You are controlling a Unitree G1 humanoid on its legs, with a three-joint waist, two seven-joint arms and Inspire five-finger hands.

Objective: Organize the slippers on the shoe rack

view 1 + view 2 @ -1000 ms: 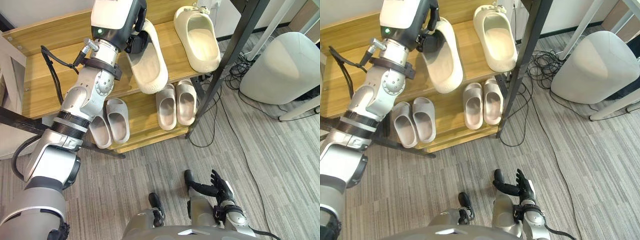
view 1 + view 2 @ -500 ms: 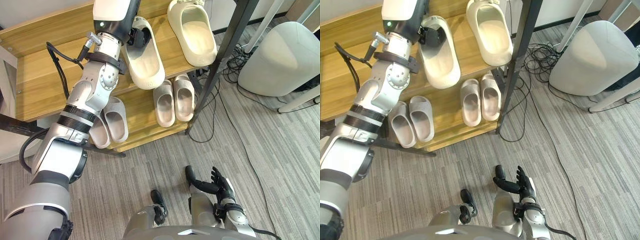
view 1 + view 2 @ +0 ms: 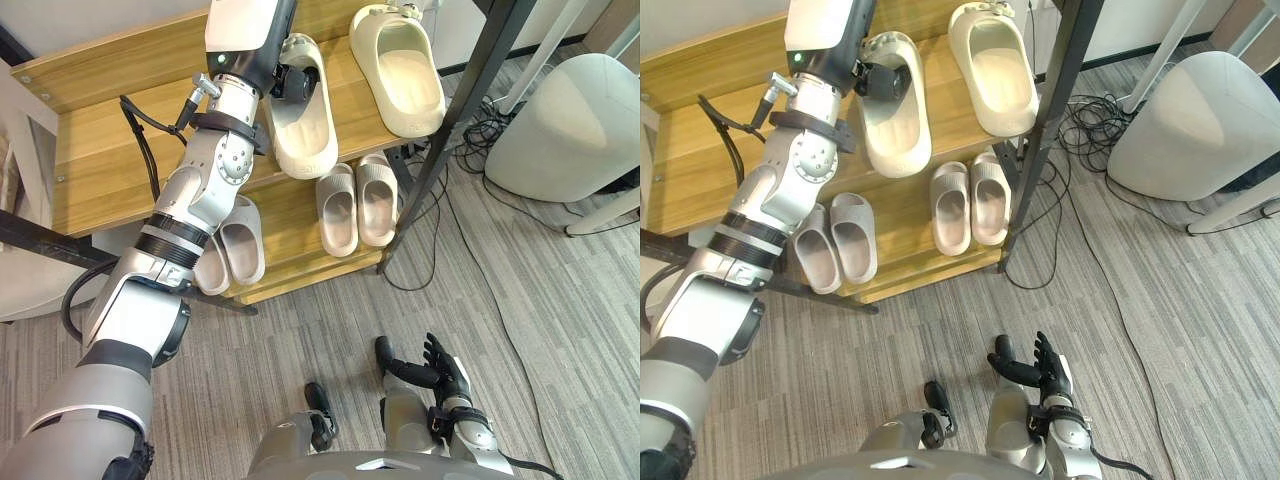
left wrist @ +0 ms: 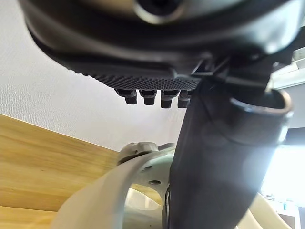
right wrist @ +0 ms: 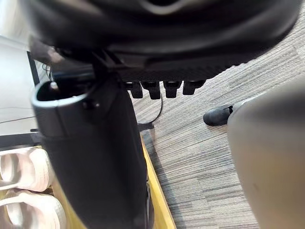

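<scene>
Right now my left robot hand is up over the top shelf of the shoe rack, fingers and thumb spread open at the upper band of a cream slipper. That slipper sits low by the wood, but I cannot tell whether its sole is touching. Its long axis runs from the back of the shelf to the front edge, with the band end at the back by my open hand and the heel end reaching the front edge. The matching slipper lies to my right of it, turned the same way and roughly parallel, with a strip of bare wood between the two. I judge drawing my left hand clear to be what matters next. The released slipper can stay where it is. On the lower shelf two pairs of smaller slippers sit side by side. My right robot hand hangs low, well apart from the rack, with its fingers relaxed and spread, so the left one is plainly the nearer
</scene>
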